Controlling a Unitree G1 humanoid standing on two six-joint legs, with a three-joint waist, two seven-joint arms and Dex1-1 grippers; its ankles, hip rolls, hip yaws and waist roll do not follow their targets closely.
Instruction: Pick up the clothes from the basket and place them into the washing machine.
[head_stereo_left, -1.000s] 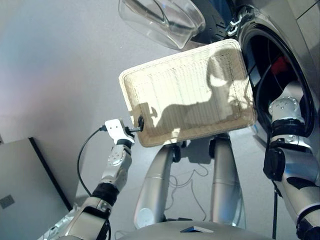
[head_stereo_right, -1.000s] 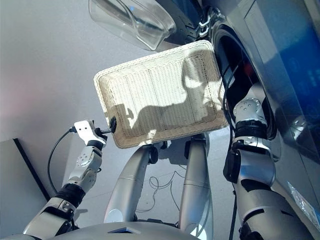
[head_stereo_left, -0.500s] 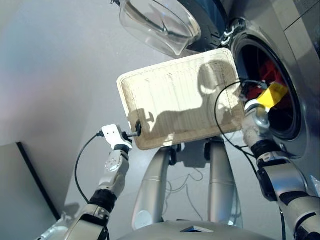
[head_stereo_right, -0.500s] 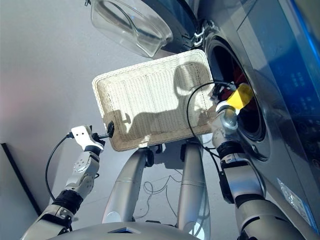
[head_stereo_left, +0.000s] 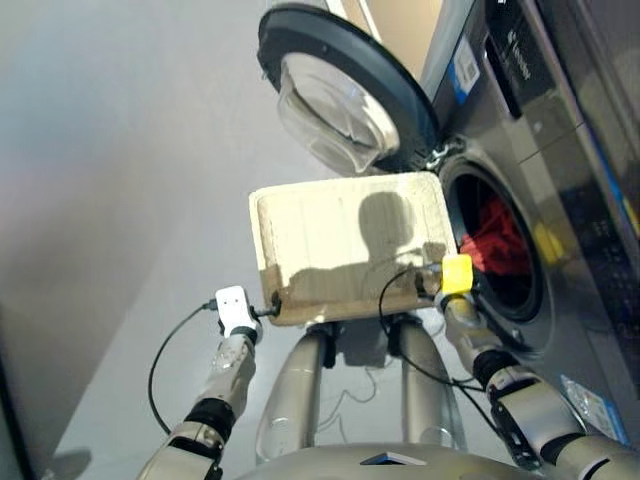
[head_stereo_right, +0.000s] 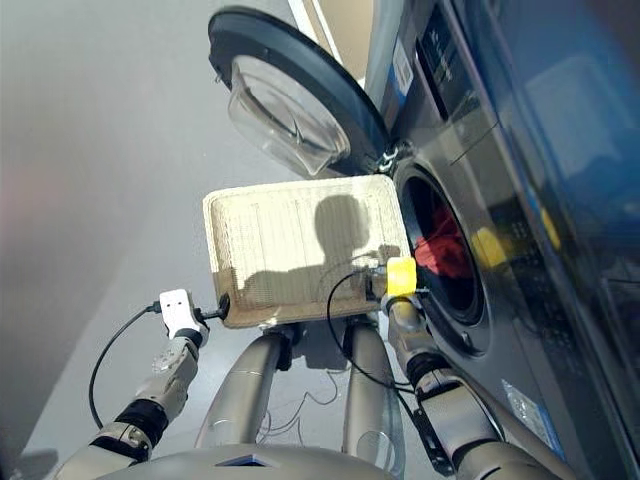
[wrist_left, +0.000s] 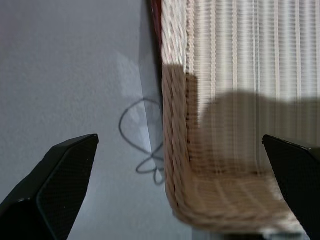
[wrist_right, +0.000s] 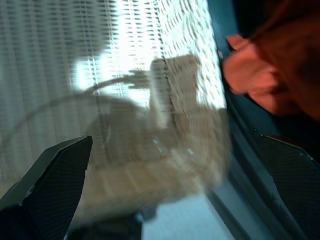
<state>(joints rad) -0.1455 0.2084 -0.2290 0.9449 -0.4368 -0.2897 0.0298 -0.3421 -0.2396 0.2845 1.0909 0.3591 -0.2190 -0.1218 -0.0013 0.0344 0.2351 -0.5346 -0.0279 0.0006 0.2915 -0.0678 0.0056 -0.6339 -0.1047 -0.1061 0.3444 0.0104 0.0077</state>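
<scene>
**Basket bare, red cloth in the drum**

Grey floor (head_stereo_left: 120, 200) runs under everything, with the dark grey washer (head_stereo_left: 560, 180) along the right side; its black-rimmed glass door (head_stereo_left: 335, 95) stands swung wide, above the basket's far edge; the basket (head_stereo_left: 345, 245) is a shallow cream tray with a ribbed weave and rounded corners, standing just beside the porthole, and no garment shows on its weave, only shadows; a coral red garment (head_stereo_left: 495, 245) lies bunched inside the drum, behind the porthole rim; the navy and black ones cannot be made out.

Left gripper (head_stereo_left: 272, 305) sits at the basket's near left corner, its fingers (wrist_left: 55, 185) spread wide in the wrist view with the corner's rim between them, nothing clamped; right gripper (head_stereo_left: 428, 280) is at the basket's near right corner, close to the porthole, its fingers (wrist_right: 50, 175) likewise spread wide and holding nothing.

Against half a second ago, the right arm has drawn back from the porthole mouth to that near right corner; the camera has tilted up, so more of the door and the washer's front shows; the left gripper keeps its place at the near left corner.
</scene>
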